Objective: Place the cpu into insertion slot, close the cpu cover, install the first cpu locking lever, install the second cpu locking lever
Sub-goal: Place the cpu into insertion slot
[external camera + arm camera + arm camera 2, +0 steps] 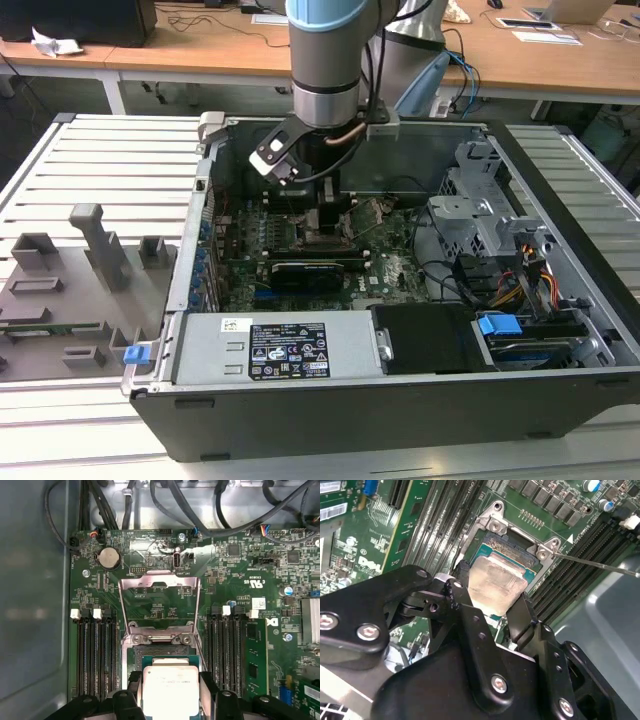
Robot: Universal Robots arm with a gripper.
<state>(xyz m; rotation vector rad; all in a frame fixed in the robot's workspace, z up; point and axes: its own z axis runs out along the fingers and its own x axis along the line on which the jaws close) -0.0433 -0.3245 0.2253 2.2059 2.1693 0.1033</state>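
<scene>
One risk noted: the gripper (492, 589) clamps the cpu (170, 687) by two opposite edges, directly over the insertion slot (512, 550) (cpu cover (160, 582) stands swung open beyond the slot). Any tilt or offset at release could seat it crooked and damage the slot.

Arm straight down, chip pinched in the tips

The arm (325, 40) hung down from above with its wrist (324, 100) pretty much vertical and the gripper (492, 587) at the low end. Both black fingers (522, 617) were squeezed in on opposite edges of the cpu (497, 580), one per side, so it sat clamped between the tips, metal top facing up. In both wrist views the finger linkages angled inward toward the tips.
</scene>
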